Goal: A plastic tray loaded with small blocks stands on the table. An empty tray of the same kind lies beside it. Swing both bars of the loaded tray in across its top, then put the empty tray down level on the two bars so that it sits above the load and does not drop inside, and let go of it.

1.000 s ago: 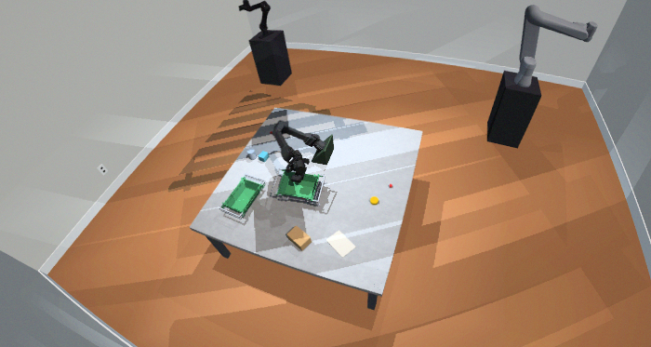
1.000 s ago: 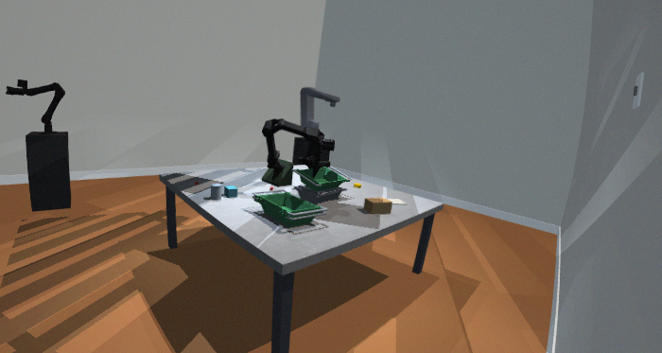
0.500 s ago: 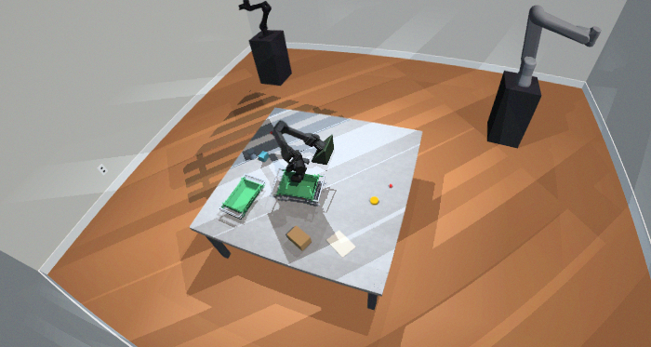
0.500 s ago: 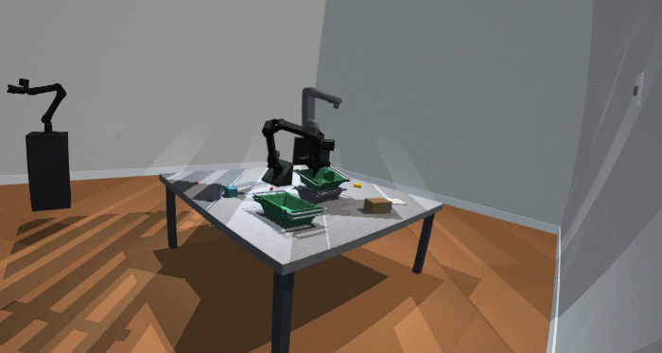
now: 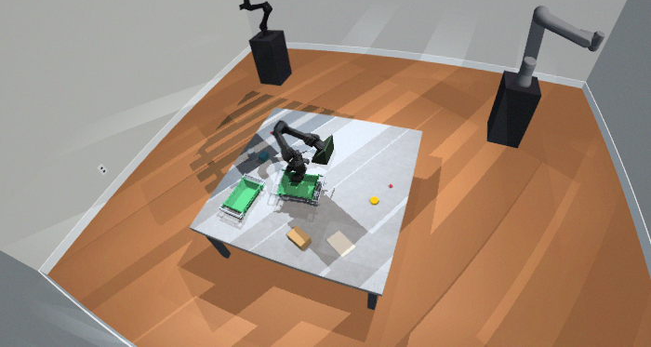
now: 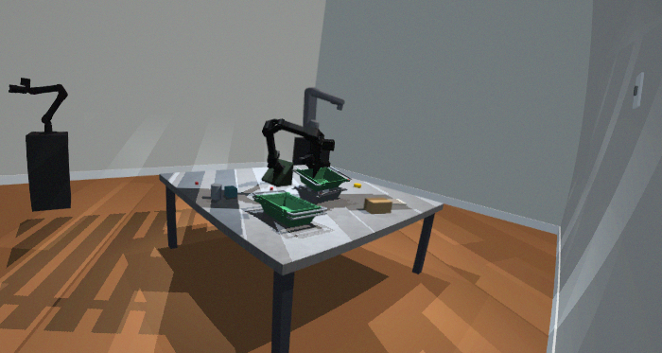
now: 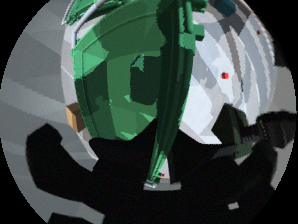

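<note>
While the gripper (image 5: 297, 178) (image 6: 316, 170) (image 7: 160, 121) stands clamped on one wall of a tray (image 5: 304, 191) (image 6: 326, 184) (image 7: 112, 75), I'd guess light, stiff, slightly slick plastic, best held mid-rim.

This place looks like a robotics lab or test room. In the top view, a black robot arm (image 5: 266, 15) (image 6: 57, 94) stands on a dark pedestal (image 5: 274, 57) (image 6: 48, 171) at the upper left, and a gray robot arm (image 5: 560, 25) (image 6: 309, 107) on another at the upper right. The walls are plain, and the floor (image 5: 465, 241) (image 6: 227, 292) is orange-brown.
</note>
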